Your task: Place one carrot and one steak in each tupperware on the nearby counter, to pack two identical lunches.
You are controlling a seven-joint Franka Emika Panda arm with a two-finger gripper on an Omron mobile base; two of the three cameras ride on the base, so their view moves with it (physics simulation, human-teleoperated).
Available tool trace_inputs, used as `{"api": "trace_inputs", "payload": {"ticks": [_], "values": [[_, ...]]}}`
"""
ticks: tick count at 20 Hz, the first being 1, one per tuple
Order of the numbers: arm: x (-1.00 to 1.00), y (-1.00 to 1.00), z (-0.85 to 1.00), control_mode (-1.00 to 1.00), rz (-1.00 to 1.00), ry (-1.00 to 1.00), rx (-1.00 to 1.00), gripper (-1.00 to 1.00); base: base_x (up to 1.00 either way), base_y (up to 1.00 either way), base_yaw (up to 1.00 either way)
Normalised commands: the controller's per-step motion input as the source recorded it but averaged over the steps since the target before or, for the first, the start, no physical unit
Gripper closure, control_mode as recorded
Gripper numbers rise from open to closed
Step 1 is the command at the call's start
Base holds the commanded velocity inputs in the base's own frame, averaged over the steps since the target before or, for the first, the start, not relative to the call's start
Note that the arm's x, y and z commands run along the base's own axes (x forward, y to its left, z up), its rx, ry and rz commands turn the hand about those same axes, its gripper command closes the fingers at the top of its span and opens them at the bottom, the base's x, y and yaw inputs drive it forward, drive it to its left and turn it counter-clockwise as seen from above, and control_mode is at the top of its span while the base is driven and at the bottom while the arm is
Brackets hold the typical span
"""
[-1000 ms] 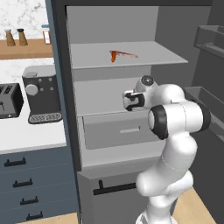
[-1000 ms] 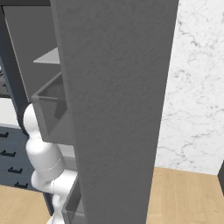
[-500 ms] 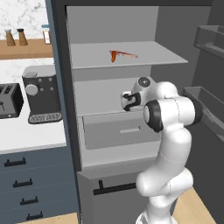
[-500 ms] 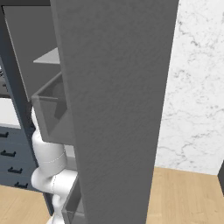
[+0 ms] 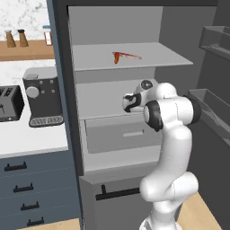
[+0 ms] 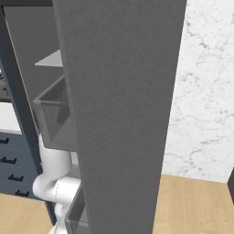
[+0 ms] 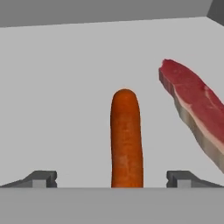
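Note:
In the hand view an orange carrot (image 7: 126,138) lies lengthwise on a grey shelf, its near end between my open gripper (image 7: 111,178). The dark fingertips (image 7: 41,178) stand wide on either side of it without touching. A red steak (image 7: 194,105) lies just to the right of the carrot. From the left base camera, a carrot (image 5: 116,57) and a steak (image 5: 130,55) rest on the upper fridge shelf, and my gripper (image 5: 128,102) reaches in at the shelf below. The white counter (image 5: 22,139) is at the left. The tupperware is out of view.
A coffee machine (image 5: 42,101) and a toaster (image 5: 9,103) stand on the counter. A grey drawer (image 5: 121,134) sits under my hand. The open fridge door with its bins (image 5: 211,110) is at my right; its grey slab (image 6: 123,114) stands close.
My arm has straightened up and its upper links have swung left. The hand has edged slightly further left into the fridge. The jaws stay open.

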Motion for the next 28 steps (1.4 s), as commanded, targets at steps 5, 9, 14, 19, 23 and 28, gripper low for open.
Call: {"api": "trace_inputs", "payload": {"ticks": [5,9,14,19,23,28], "values": [[0.29,-0.22,-0.09,-1.0,0.0,0.0,0.05,-1.0,0.0,0.0,0.0],[0.15,-0.16,-0.33,-1.0,0.0,0.0,0.01,-1.0,0.0,0.0,0.0],[0.14,-0.09,-0.42,-1.0,0.0,0.0,0.0,-1.0,0.0,0.0,0.0],[0.05,0.0,-0.26,-1.0,0.0,0.0,0.01,-1.0,0.0,0.0,0.0],[0.0,0.0,-0.01,-1.0,0.0,0.0,0.0,-1.0,0.0,0.0,0.0],[0.0,0.0,-0.41,-1.0,0.0,0.15,0.01,-1.0,0.0,0.0,0.0]]}}
